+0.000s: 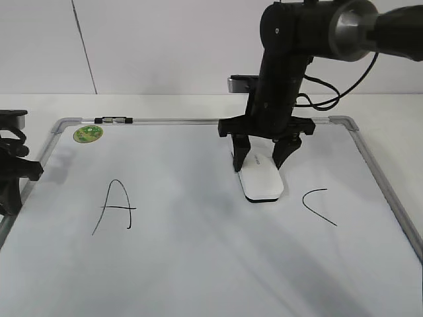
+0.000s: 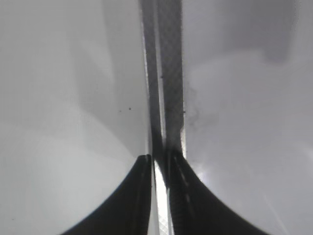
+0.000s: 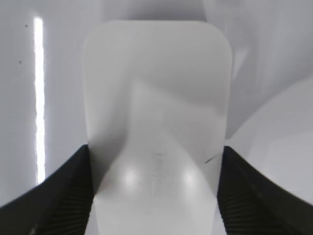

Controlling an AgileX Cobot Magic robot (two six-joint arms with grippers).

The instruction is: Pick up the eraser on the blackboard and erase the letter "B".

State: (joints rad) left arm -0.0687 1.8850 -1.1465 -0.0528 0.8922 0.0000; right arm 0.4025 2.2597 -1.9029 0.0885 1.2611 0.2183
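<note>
A: Eraser [image 1: 261, 181] position?
B: Flat on the board [image 1: 198, 264], mid-width, nearer its far edge, between "A" [image 1: 115, 206] and "C" [image 1: 320, 206].
A: Right hand [image 1: 262, 155]?
B: Fingers straddle the eraser's far end, touching its sides.
A: Left hand [image 1: 14, 173]?
B: At the board's left edge, fingers nearly together, holding nothing.

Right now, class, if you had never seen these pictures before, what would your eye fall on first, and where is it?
First, the black right gripper coming down in the middle of the blackboard, its fingers on either side of the white eraser, which lies flat on the board. Next, the handwritten A to the left and the C to the right. A small green sticker sits in the board's far left corner.
</note>
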